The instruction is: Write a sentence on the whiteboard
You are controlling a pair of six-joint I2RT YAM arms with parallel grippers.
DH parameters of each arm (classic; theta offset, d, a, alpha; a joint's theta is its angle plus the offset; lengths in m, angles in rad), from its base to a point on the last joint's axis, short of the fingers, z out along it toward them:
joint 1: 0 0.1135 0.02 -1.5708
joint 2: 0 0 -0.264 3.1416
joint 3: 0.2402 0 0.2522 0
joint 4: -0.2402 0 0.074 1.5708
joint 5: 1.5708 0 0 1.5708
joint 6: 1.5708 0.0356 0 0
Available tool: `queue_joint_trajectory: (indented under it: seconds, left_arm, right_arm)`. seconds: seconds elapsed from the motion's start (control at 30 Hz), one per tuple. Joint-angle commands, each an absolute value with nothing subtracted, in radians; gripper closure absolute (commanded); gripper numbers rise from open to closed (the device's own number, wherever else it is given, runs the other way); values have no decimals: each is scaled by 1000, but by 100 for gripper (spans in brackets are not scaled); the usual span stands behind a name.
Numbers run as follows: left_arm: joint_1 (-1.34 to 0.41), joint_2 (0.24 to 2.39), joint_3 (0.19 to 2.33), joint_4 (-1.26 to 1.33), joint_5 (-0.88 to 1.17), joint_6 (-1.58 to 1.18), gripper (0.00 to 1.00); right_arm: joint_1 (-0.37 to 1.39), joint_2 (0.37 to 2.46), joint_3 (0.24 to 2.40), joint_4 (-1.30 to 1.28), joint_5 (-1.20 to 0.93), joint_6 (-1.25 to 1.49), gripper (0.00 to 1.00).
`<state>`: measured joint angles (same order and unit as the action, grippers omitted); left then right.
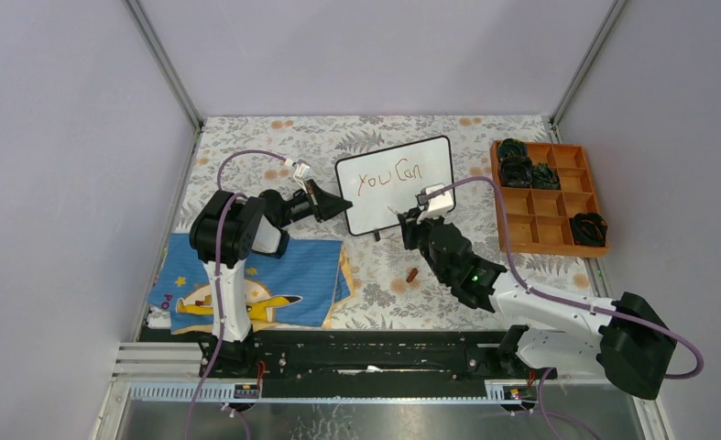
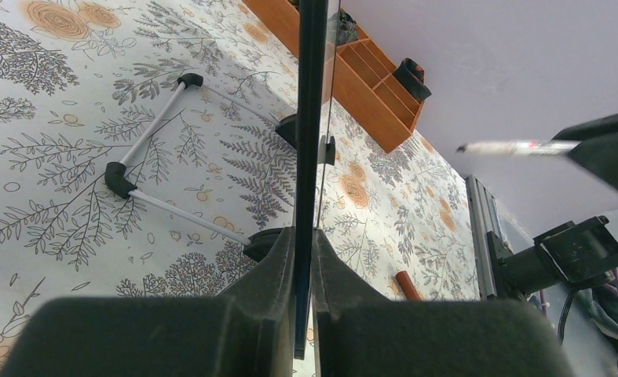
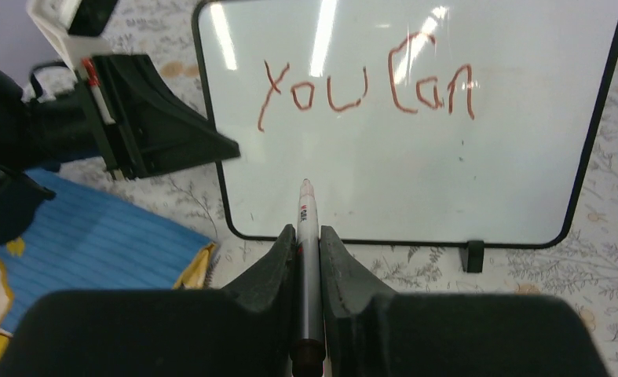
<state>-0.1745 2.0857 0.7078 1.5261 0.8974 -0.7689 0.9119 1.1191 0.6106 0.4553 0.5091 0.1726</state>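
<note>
The whiteboard (image 1: 398, 197) (image 3: 415, 181) stands upright on its small black feet on the floral cloth. The sentence (image 1: 388, 176) (image 3: 368, 90) reads "You Can" in reddish-brown marker on one line. My left gripper (image 1: 338, 203) (image 2: 305, 236) is shut on the board's left edge (image 2: 309, 118), which runs thin and dark between the fingers. My right gripper (image 1: 411, 218) (image 3: 307, 229) is shut on a white marker (image 3: 305, 204) (image 2: 510, 147). Its tip points at the blank lower part of the board, below "You", and stays a short way off the surface.
A reddish-brown marker cap (image 1: 412, 274) (image 2: 407, 284) lies on the cloth in front of the board. An orange compartment tray (image 1: 532, 203) (image 2: 368, 86) with dark items stands at the right. A blue printed cloth (image 1: 256, 280) (image 3: 93, 228) lies at the near left.
</note>
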Motion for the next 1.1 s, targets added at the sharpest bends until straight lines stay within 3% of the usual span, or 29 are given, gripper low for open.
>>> queue_joint_trajectory:
  seconds: [0.0, 0.5, 1.07]
  left_arm:
    - [-178, 2065, 692, 1513, 900, -743, 100]
    - [-179, 2073, 688, 1511, 899, -739, 100]
    - [-181, 2068, 686, 1504, 899, -734, 100]
  right_arm:
    - [927, 1135, 566, 551, 529, 206, 100]
    - [928, 1324, 631, 645, 437, 329, 100]
    - [929, 1458, 732, 654, 528, 288, 100]
